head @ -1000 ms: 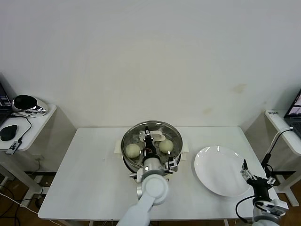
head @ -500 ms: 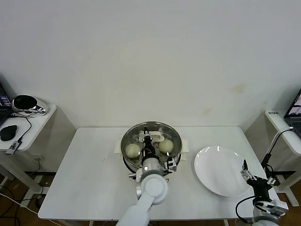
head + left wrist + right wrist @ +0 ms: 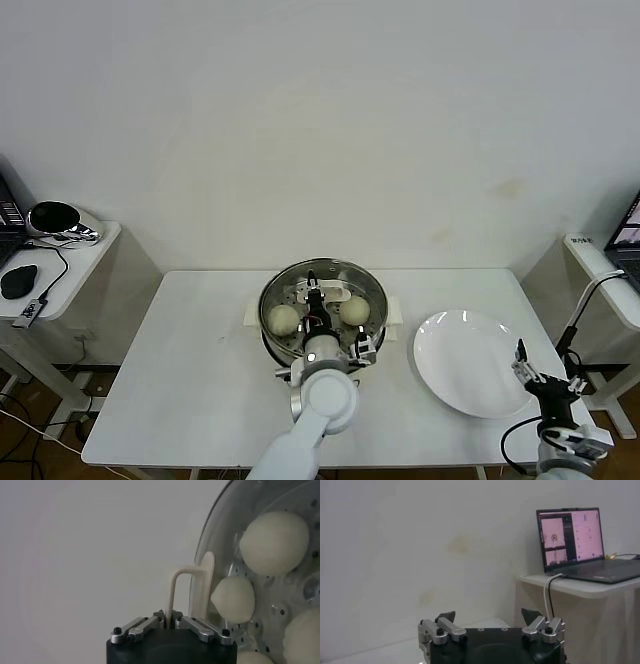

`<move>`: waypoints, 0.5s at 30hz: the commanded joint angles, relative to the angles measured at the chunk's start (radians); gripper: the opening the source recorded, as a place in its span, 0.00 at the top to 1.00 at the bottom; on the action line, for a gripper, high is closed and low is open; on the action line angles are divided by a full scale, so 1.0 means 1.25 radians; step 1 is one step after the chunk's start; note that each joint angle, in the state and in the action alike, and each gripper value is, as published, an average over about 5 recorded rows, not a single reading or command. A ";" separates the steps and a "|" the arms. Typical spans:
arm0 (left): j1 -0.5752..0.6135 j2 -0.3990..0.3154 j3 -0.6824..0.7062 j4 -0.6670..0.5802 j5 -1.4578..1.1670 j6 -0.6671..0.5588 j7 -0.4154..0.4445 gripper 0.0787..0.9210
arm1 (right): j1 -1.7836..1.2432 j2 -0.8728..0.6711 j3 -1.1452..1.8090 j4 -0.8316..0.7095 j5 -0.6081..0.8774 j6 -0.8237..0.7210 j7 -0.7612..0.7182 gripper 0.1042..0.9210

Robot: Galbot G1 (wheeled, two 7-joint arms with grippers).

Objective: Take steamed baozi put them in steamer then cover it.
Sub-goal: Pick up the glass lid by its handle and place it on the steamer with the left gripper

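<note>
Two buns are showing plainly in the head view, sitting inside the steamer (image 3: 322, 310) at the middle of the frame, on the white table (image 3: 200, 370). Starting at the far left edge, a small side table (image 3: 60, 262) is carrying a dark round device (image 3: 55, 219), a black mouse (image 3: 17, 281) and a cable. Moving right to centre frame, the steel pot is standing on its cream base with the perforated tray inside; one baozi (image 3: 283, 319) is lying in the tray's left half and another is lying in its right half, with the left arm reaching in between them. The left wrist view is showing four baozi (image 3: 274, 542) through the glass of the cover (image 3: 215, 575), all resting on the perforated tray. The left gripper (image 3: 169, 617) is pinching the cover's cream handle (image 3: 184, 590) with its fingers pressed together on the thin loop, and the cover is sitting over the pot at the upper centre of the steamer in the head view. Further right, a white plate (image 3: 470, 362) is lying flat on the table with nothing in it. At the lower right corner the right gripper (image 3: 545, 380) is hanging just beside the plate's edge, its fingers spread wide. Beyond it, a laptop (image 3: 572, 537) is sitting open on another side table (image 3: 585, 585).
</note>
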 commanded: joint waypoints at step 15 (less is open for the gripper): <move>0.003 0.002 -0.011 0.018 -0.007 -0.003 -0.019 0.92 | -0.002 -0.001 0.001 0.000 -0.001 0.005 -0.001 0.12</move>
